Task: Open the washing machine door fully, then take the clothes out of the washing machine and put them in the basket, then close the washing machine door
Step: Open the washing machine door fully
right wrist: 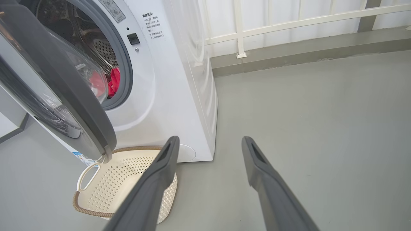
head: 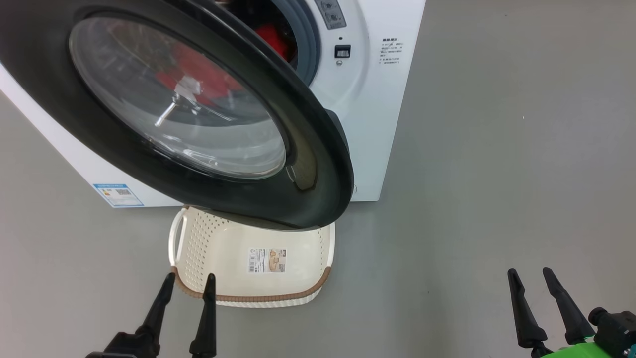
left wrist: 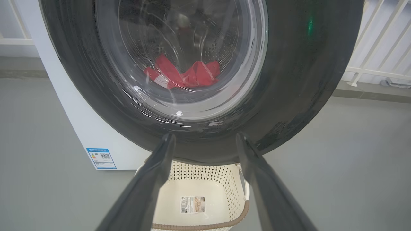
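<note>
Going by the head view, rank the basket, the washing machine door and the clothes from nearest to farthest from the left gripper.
1. The basket: on the floor, its near rim right by the left gripper.
2. The washing machine door: ajar, overhanging the basket's far end.
3. The clothes: red, inside the washing machine, behind the door.

The scene is lit evenly and brightly. White glare is reflected on the washing machine door (head: 198, 129); soft shadows are cast on the floor (head: 487, 149).
</note>
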Available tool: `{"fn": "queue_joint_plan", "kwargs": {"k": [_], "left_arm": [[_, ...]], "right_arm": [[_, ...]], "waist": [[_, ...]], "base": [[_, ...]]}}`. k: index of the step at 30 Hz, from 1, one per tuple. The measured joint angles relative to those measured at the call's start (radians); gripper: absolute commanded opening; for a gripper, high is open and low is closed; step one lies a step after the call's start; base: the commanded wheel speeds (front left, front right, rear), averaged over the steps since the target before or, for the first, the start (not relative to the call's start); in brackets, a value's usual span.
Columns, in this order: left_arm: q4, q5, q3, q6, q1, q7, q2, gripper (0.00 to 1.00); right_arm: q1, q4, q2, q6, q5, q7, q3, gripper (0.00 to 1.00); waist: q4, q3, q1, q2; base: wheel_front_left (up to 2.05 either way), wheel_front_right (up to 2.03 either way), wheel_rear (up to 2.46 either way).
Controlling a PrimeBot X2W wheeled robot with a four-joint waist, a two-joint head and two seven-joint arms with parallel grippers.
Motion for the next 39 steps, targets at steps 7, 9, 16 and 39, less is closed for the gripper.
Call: {"fn": "queue_joint_plan", "kwargs": {"k": [7, 9, 16, 39], "left_arm": [[0.000, 0.000, -0.004, 0.000, 0.000, 0.000, 0.000, 1.00], [0.000, 0.000, -0.007, 0.000, 0.000, 0.000, 0.000, 1.00], [0.001, 0.000, -0.016, 0.000, 0.000, 0.000, 0.000, 1.00], [0.006, -0.020, -0.093, 0.003, -0.005, 0.000, 0.001, 1.00]], "right_arm": [[0.000, -0.012, 0.002, 0.000, -0.003, 0.000, -0.003, 1.00], [0.000, -0.021, 0.002, 0.000, -0.001, 0.000, 0.004, 0.72], [-0.010, -0.058, -0.001, 0.000, 0.087, 0.000, 0.076, 0.00], [-0.520, -0.113, -0.097, 0.000, 0.970, -0.004, 0.276, 0.00]], "waist": [[0.005, -0.001, 0.0000, 0.0000], [0.008, -0.002, 0.0000, 0.0000], [0.019, -0.008, -0.0001, 0.0000], [0.126, 0.007, 0.0000, 0.0000]], "base": [[0.00, 0.00, 0.00], [0.00, 0.00, 0.00], [0.00, 0.00, 0.00], [0.00, 0.00, 0.00]]}}
